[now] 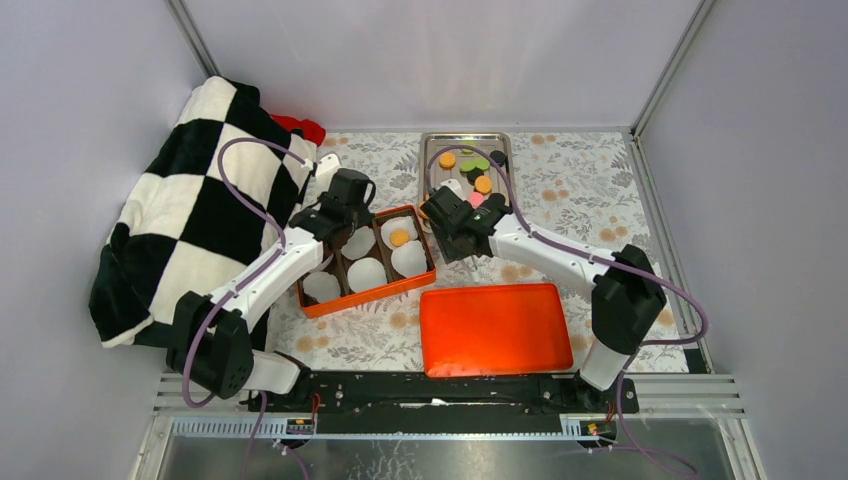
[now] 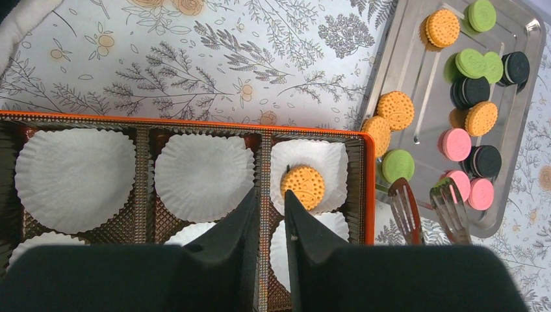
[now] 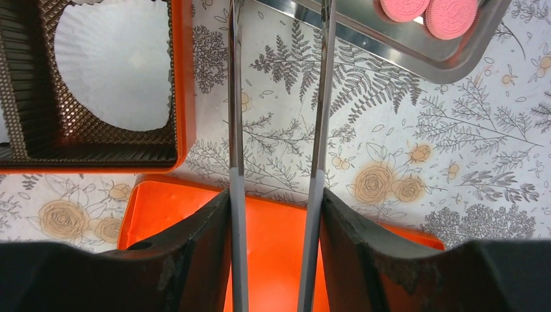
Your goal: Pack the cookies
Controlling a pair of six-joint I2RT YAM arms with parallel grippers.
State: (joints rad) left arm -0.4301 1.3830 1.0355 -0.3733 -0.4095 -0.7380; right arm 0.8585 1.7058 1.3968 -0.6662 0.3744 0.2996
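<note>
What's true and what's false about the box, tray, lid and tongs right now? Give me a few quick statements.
1. An orange cookie lies in a paper cup in the box. True.
2. The metal tray is empty. False: it holds orange, green, pink and black cookies.
3. The right gripper holds tongs. True.
4. The lid is closed on the box. False: it lies flat on the table, apart from the open box.
</note>
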